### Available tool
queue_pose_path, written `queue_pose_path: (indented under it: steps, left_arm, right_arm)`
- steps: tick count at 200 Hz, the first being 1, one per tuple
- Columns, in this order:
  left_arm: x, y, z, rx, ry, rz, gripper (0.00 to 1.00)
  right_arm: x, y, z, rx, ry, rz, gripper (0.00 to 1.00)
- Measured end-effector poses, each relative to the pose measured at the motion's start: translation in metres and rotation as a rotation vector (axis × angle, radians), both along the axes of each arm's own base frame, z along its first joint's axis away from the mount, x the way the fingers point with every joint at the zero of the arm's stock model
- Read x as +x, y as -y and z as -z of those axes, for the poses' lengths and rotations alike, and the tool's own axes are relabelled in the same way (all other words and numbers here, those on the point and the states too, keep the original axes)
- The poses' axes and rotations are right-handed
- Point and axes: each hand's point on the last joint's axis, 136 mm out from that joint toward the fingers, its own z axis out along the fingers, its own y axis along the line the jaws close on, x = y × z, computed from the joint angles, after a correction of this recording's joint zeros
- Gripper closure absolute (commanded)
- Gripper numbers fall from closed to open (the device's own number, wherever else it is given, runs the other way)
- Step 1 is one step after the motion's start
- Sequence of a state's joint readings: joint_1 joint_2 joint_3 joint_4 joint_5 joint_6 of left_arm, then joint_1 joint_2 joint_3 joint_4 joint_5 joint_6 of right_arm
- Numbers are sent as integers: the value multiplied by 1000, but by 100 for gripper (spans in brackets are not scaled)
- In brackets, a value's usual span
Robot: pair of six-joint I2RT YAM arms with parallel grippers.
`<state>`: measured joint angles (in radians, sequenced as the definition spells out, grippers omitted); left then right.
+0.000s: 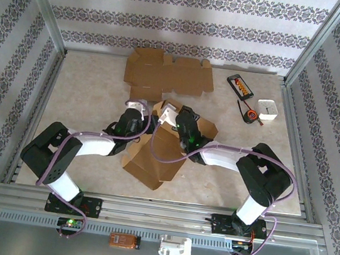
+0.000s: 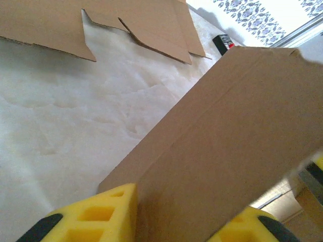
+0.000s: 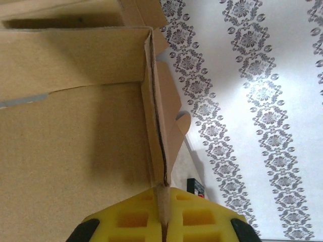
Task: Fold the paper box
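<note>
While the paper box [image 1: 161,155] sits at frame centre, the right gripper [image 3: 162,199] pinches 1 upright wall tight; the left gripper [image 2: 176,219] stands part-open, a panel between its fingers [image 2: 108,212].

Paper box [image 1: 163,152]: matt brown cardboard, fibrous. Tabletop [image 1: 86,90]: smooth pale marbled sheet. Fingers [image 3: 136,217]: yellow moulded plastic.

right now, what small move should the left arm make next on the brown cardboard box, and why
Probably close the left gripper on the brown cardboard panel: its jaws stand apart, while the right gripper pinches the box wall, steadying it.
</note>
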<state>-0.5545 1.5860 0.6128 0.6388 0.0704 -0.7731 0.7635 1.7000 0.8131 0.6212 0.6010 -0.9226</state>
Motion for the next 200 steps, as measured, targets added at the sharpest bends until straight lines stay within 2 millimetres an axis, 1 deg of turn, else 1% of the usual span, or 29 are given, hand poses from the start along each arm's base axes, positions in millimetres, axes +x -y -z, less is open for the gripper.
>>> queue_pose_path:
  steps: [31, 68, 91, 106, 120, 131, 137, 166, 184, 200]
  left_arm:
    - [-11, -4, 8, 12, 12, 20, 67]
    - [-25, -3, 17, 28, 31, 84, 62]
    - [-34, -5, 24, 31, 44, 108, 53]
    - [-40, -7, 30, 45, 46, 120, 50]
    - [-45, -9, 28, 59, 63, 132, 47]
    - [-47, -11, 17, 65, 100, 140, 46]
    - [-47, -12, 7, 65, 132, 142, 45]
    - [-51, -18, -51, 68, 306, 138, 43]
    - [-55, -31, -82, 87, 386, 105, 44]
    - [-54, -49, -98, 117, 403, 56, 45]
  right_arm:
    - [-6, 3, 7, -104, 36, -48, 100]
    - [-6, 3, 8, -189, 58, -76, 100]
    - [-9, -1, 10, -239, 68, -100, 100]
    - [-11, -4, 11, -271, 76, -117, 100]
    - [-12, -7, 10, -297, 88, -131, 100]
    - [-14, -9, 9, -322, 97, -143, 100]
    - [-14, -9, 8, -332, 103, -148, 100]
    - [-14, -10, 7, -378, 121, -163, 100]
    - [-15, -9, 8, -397, 128, -168, 100]
    - [-17, -10, 8, -407, 135, -174, 100]
